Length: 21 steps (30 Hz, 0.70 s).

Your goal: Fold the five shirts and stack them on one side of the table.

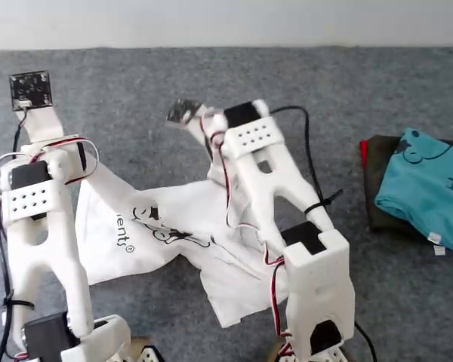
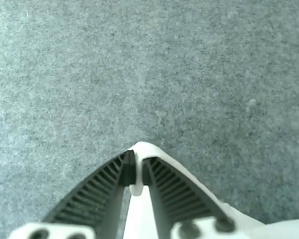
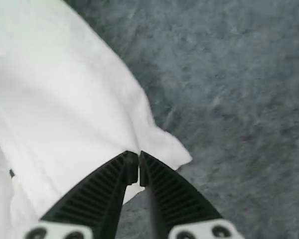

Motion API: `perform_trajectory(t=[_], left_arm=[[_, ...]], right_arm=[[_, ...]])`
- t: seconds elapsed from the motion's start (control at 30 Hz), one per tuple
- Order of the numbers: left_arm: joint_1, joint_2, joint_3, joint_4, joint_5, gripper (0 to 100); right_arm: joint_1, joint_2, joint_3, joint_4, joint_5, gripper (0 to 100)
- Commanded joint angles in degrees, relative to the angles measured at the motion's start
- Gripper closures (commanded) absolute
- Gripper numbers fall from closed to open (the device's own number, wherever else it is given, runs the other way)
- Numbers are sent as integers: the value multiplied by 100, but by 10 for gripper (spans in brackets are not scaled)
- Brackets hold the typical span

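White shirt (image 1: 174,260) lies spread on the worktop (image 1: 362,90), one edge pinched in the left gripper (image 2: 134,172), another in the right gripper (image 3: 138,169)

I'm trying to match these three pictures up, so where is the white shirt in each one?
High view: the white shirt lies crumpled mid-table, between the two arms.
Left wrist view: a small white tip of it pokes out of the shut left gripper.
Right wrist view: its cloth spreads beneath the right gripper, which pinches its edge.
Shared landmark: the grey table under it.
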Motion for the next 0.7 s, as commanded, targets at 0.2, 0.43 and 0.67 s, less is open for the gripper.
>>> perform_trajectory(t=[0.2,0.43,0.67], left_arm=[[18,-18,31,-26,35,987],[-18,-26,31,35,18,987],[18,-26,31,97,35,987]], right_arm=[[655,593,-624,-2466,-967,989],[1209,866,-1108,-2097,-2532,918],[813,435,-1899,1244,-1029,950]])
